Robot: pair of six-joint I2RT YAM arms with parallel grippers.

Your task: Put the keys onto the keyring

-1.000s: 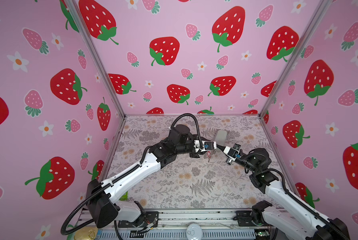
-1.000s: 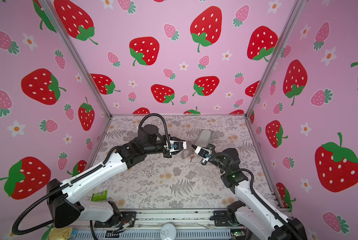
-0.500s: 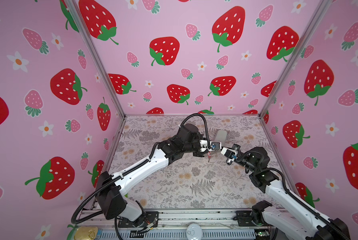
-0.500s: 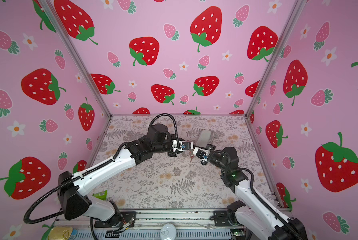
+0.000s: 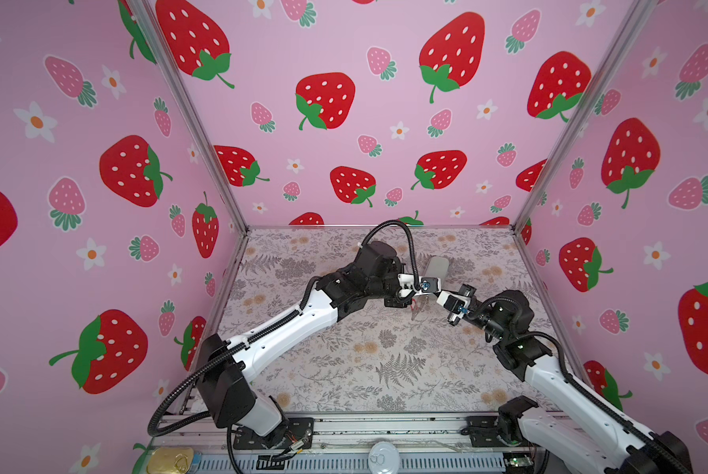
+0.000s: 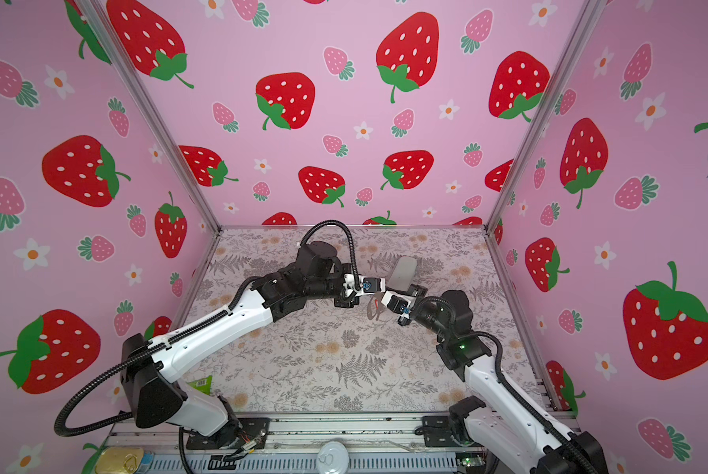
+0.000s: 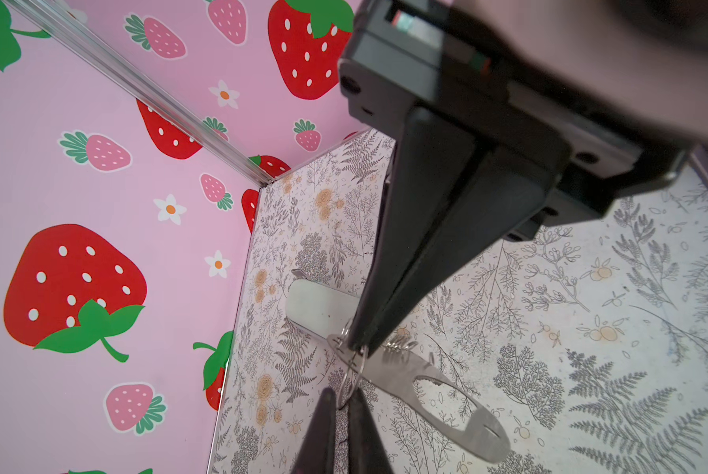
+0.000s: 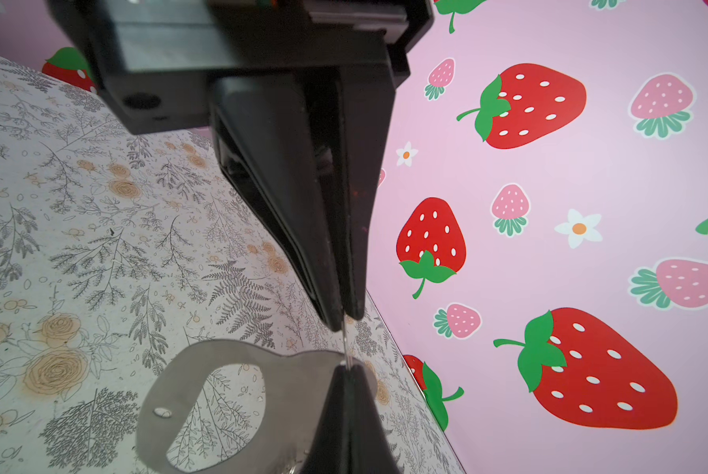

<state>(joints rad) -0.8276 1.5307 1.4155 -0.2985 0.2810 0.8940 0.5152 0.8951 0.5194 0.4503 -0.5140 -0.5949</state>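
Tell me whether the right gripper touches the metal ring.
Touching. The right wrist view shows the right gripper shut, its tips pinching the metal ring edge-on.

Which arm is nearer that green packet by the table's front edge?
Left. The left arm overlaps the green packet near its base; the right arm stands across the table.

Bright, even, soft-shadowed light — wide-angle bowed edges, left gripper base blurred.

Pale case part-hidden behind left hand; metal plate cut off by edge.
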